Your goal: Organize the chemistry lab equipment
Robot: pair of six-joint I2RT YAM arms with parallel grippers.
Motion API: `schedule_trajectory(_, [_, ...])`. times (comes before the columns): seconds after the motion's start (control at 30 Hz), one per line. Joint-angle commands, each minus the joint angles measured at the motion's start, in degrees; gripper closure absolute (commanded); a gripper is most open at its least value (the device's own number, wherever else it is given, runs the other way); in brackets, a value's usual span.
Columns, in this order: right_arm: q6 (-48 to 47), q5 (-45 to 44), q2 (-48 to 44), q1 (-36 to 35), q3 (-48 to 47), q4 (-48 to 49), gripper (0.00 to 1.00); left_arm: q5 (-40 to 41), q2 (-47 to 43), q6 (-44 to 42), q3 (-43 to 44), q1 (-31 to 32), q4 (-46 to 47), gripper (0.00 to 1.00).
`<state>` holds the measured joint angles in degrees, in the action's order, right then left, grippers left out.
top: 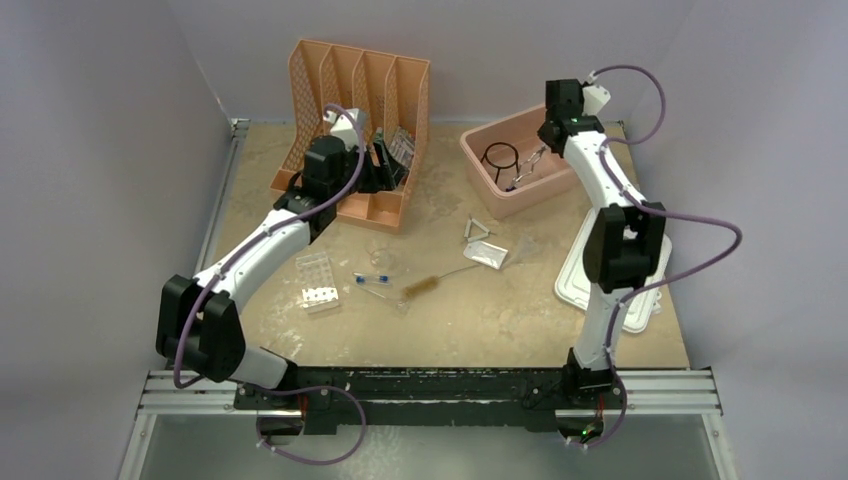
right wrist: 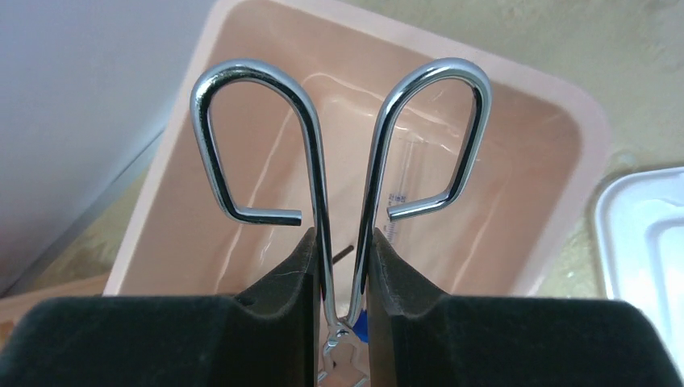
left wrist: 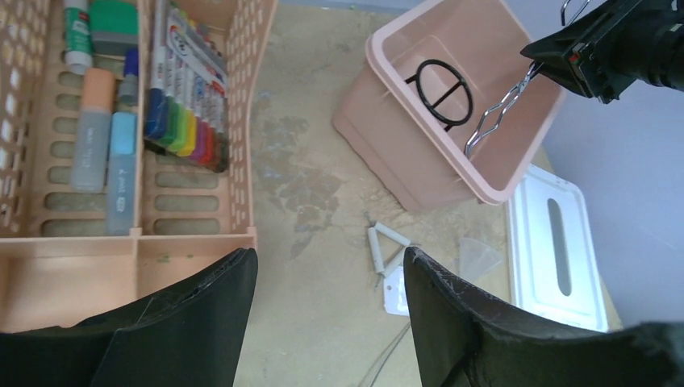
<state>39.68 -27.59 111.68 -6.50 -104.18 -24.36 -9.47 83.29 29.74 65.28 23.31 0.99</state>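
My right gripper [right wrist: 343, 238] is shut on the metal tongs [right wrist: 321, 193] by their handle shanks. It holds them over the pink tub [top: 478, 175], tips down inside it. A black wire ring [top: 500, 155] lies in the tub. My left gripper [left wrist: 328, 254] is open and empty above the table, beside the peach organizer [top: 345, 100]. On the table are the white tube rack [top: 318, 282], blue-capped tubes [top: 375, 281], bristle brush [top: 425, 288], wire triangle [top: 478, 230] and a clear funnel [left wrist: 480, 256].
The organizer holds markers and glue sticks [left wrist: 185, 121]. The tub's white lid [top: 610, 285] lies at the right edge. A small white packet [top: 487, 255] lies by the triangle. Grey walls enclose the table on three sides.
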Motion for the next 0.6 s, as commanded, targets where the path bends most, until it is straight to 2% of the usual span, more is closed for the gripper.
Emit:
schedule_trajectory(0.0, [8.7, -4.2, 3.8, -0.6, -8.7, -5.2, 0.97, 4.1, -3.1, -3.0, -1.2, -0.9, -0.8, 0.34])
schedule_trajectory(0.17, [14.8, -8.9, 9.0, -1.0, -14.7, -12.3, 0.97, 7.0, -4.5, -3.3, -2.2, -1.3, -0.9, 0.34])
schedule_trajectory(0.33, [19.7, -9.7, 13.2, -1.4, -18.7, -17.1, 0.97, 7.8, -5.9, -3.4, -4.1, -1.4, -0.8, 0.34])
schedule_trajectory(0.57, [25.9, -9.2, 12.6, -2.0, -13.5, -18.5, 0.94, 10.6, -7.0, -5.0, -4.8, -1.4, -3.2, 0.32])
